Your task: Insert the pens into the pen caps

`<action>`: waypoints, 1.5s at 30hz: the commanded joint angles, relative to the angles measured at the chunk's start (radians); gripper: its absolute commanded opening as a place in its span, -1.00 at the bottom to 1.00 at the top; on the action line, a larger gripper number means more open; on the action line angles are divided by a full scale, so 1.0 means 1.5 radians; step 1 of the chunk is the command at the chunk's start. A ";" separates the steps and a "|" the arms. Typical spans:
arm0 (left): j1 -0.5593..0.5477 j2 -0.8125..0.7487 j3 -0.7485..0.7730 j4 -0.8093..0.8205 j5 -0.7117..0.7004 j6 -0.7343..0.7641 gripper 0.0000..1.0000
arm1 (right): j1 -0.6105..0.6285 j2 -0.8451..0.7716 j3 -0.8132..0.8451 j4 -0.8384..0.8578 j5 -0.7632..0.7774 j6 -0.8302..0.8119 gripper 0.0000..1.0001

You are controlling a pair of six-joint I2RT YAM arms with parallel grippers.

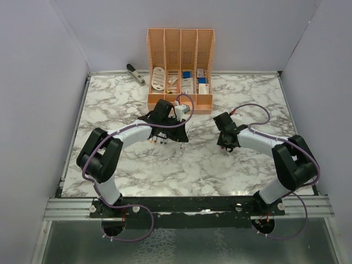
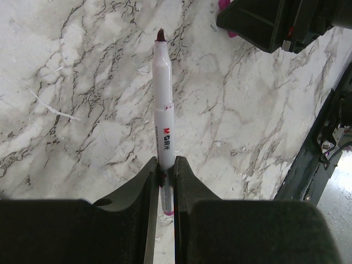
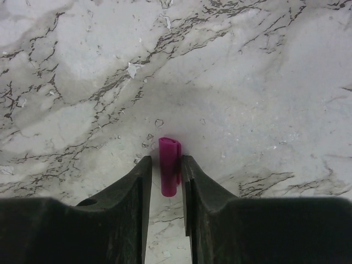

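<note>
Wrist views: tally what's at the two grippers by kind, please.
pen: 1, clamped in the left gripper
magenta cap: 1, between the fingers of the right gripper
Total: 2

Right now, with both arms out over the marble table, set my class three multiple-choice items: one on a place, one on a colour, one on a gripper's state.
1. Where does the orange organizer stand?
A. At the far edge of the table
B. Beside the arm bases
C. Under the right arm

2. What colour is the cap between the fingers of the right gripper?
A. Yellow
B. Green
C. Magenta

3. What is the left gripper doing?
A. Standing open and empty
B. Clamped on a pen
C. Clamped on a cap

Answers: 1 A, the top view shows it at the far side, away from the bases; 2 C, the right wrist view shows it magenta on the marble; 3 B, its fingers pinch the pen's lower barrel.
</note>
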 commanded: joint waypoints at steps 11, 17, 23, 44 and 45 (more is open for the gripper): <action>-0.004 -0.013 0.006 0.009 -0.014 0.009 -1.00 | -0.005 0.037 -0.033 -0.128 -0.049 -0.009 -0.98; -0.005 -0.058 0.009 0.003 -0.057 0.009 -1.00 | -0.005 0.014 0.044 -0.084 -0.053 -0.044 -0.98; -0.005 -0.116 -0.009 0.009 -0.114 0.006 -1.00 | -0.005 -0.012 0.136 0.015 -0.062 -0.086 -0.98; -0.006 -0.173 -0.074 0.227 -0.009 -0.081 -1.00 | -0.005 -0.233 -0.027 0.593 -0.314 -0.166 -0.98; -0.007 -0.163 -0.066 0.228 0.003 -0.083 -1.00 | -0.004 -0.232 -0.025 0.599 -0.322 -0.165 -0.98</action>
